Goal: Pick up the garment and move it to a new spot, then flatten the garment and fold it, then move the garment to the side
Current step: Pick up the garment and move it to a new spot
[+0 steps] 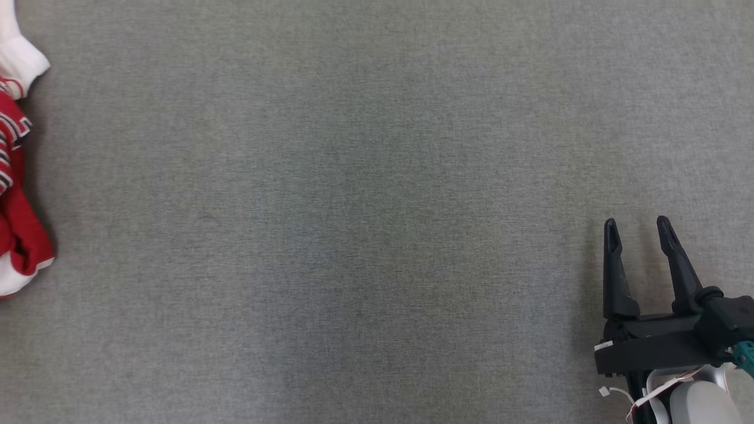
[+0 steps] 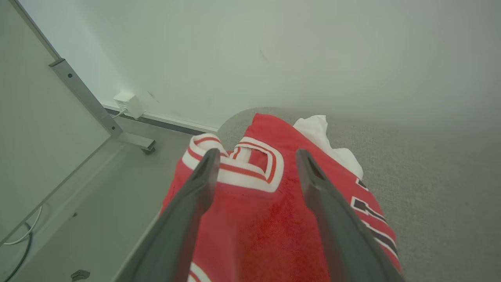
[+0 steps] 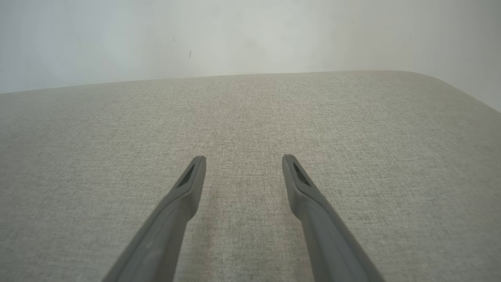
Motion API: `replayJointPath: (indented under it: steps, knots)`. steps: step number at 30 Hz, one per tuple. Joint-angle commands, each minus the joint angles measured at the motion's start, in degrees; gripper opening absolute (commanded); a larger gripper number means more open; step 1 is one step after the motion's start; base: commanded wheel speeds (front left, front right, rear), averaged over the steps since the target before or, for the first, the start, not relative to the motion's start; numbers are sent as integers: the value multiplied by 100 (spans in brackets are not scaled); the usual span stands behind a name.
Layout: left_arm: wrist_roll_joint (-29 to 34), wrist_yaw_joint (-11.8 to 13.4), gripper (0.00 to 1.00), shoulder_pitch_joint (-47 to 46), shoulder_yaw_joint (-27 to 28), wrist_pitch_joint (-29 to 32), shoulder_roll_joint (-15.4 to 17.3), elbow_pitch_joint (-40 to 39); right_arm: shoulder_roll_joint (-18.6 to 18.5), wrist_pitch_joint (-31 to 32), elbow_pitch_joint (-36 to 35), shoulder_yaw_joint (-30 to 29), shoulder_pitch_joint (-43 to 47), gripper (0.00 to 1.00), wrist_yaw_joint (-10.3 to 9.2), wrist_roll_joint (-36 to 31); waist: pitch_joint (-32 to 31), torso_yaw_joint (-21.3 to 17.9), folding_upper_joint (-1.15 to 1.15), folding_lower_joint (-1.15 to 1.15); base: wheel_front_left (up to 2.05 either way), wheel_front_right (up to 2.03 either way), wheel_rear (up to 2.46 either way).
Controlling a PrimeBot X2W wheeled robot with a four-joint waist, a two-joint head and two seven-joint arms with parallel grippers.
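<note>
You are only beginning: the garment (image 2: 250,219) is lying ungrasped beneath your parted left jaws, your right jaws hanging apart, empty.

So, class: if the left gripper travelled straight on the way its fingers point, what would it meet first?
Most likely the red and white garment, bunched near the edge of the grey table, just ahead of the open left gripper; the gap is unclear.

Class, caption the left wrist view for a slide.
Left gripper, jaws open, facing the red garment at the table edge.
</note>
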Motion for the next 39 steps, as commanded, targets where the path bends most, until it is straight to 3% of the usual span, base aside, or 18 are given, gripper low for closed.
replayJointPath:
  steps: [1,8,13,14,15,16,27,34,39]
  knots:
    - [29,-17,100,-92,-17,94,105,179,-15,7,-24,-4,-49,100,-12,-28,112,-121,-1,-2,0,0,0]
    - [-111,-108,100,-119,-99,566,123,1206,-31,12,-24,32,-63,100,-12,-29,63,-161,-1,-2,0,0,0]
    - [-164,-178,100,-123,-129,515,107,1767,-52,-11,14,104,-68,100,-12,28,34,-239,-1,-2,0,0,0]
    - [-177,-179,71,-135,-125,463,96,1850,-52,-17,18,114,-57,100,-12,31,25,-250,-1,-2,0,0,0]
    - [-152,-181,18,-142,-147,397,99,1931,-50,-21,19,120,-46,100,-12,29,14,-258,-1,-2,0,0,0]
    - [-124,-197,0,-156,-173,324,109,1997,-45,-23,21,126,-38,100,-12,23,5,-263,-1,-2,0,0,0]
    - [146,-290,0,-635,-409,-1032,234,2067,23,-136,227,229,68,100,-12,86,-497,-110,-1,-2,0,0,0]
    - [315,-360,0,-1063,-625,-1404,258,1652,71,-240,499,233,188,100,-12,152,-960,-97,-1,-2,0,0,0]
    - [518,-385,0,-1477,-973,-1280,201,922,104,-315,691,215,284,100,-12,258,-1253,-242,-1,-2,0,0,0]
